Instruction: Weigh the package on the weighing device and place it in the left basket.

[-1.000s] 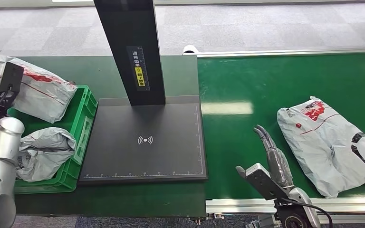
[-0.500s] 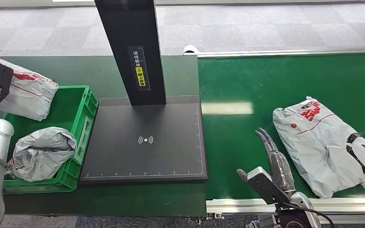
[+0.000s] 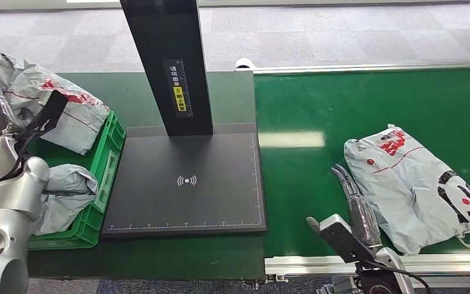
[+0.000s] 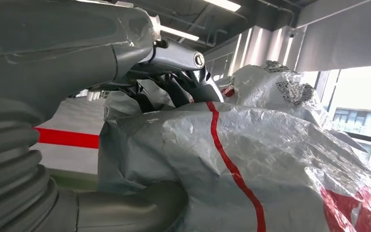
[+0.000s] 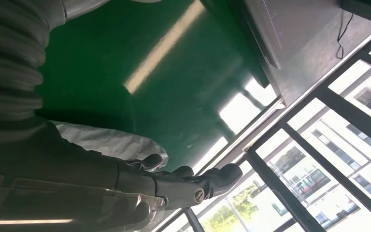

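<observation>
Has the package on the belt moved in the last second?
Yes. The package on the belt has slid left, closer to the scale and the right hand.

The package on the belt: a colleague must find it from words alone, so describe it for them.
Start at the black weighing device in the middle and go right onto the bright green conveyor belt. There lies a flat grey package with red and black print, beside the right hand. Unlike the other grey packages, it is in neither basket nor hand.

The left hand (image 4: 140,67) holds a grey package (image 4: 251,164); its dark fingers (image 4: 193,84) curl over the crumpled top. A red stripe (image 4: 232,166) runs across the plastic, and a printed label (image 4: 292,92) sits near the far end.
</observation>
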`<state>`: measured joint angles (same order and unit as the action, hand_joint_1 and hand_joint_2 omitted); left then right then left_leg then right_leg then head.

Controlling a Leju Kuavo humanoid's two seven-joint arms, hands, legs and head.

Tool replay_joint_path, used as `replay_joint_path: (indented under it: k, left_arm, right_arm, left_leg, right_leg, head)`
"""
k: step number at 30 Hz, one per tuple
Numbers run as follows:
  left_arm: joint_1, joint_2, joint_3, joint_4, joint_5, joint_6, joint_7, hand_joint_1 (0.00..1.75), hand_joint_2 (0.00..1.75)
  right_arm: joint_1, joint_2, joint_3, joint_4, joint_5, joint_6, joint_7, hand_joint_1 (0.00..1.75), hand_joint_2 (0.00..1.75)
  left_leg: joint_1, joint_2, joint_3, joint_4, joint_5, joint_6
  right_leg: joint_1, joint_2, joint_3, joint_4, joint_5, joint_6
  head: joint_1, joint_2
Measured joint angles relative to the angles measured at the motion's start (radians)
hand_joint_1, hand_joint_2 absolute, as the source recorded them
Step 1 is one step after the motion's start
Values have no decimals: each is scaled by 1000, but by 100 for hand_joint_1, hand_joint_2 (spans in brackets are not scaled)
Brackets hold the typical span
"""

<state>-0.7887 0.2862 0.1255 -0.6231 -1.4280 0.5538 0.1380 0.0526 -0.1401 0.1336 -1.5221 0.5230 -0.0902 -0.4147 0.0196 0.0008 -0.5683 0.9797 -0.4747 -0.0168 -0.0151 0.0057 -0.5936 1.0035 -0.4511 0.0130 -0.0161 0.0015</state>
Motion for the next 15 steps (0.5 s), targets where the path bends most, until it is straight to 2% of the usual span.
replay_joint_path:
  k: [4,8,12,15]
  left_arm:
    - [41,-13,-42,-84,-52,-42,-9,175,175]
    - [69,-14,-99,-147,-95,-131,-29,175,175]
    - [104,22,-134,-210,-97,-259,-47,175,175]
    - [134,61,-139,-257,-97,-304,-43,175,175]
  right_arm:
    - [3,0,-10,0,-2,-1,-2,0,175]
    - [14,-3,-25,-3,-11,0,-8,0,175]
    - [28,-10,-44,-14,-15,13,-15,0,175]
    - [39,-13,-55,-20,-15,18,-16,0,175]
  left_leg:
    - [0,-1,0,0,0,0]
    - [0,-1,0,0,0,0]
    - [0,0,0,0,0,0]
    - [0,0,0,0,0,0]
  right_leg:
    - [0,-1,0,0,0,0]
    - [0,-1,1,0,0,0]
    - [0,0,0,0,0,0]
    - [0,0,0,0,0,0]
  head:
    - [0,0]
    - [0,0]
    - [0,0]
    - [0,0]
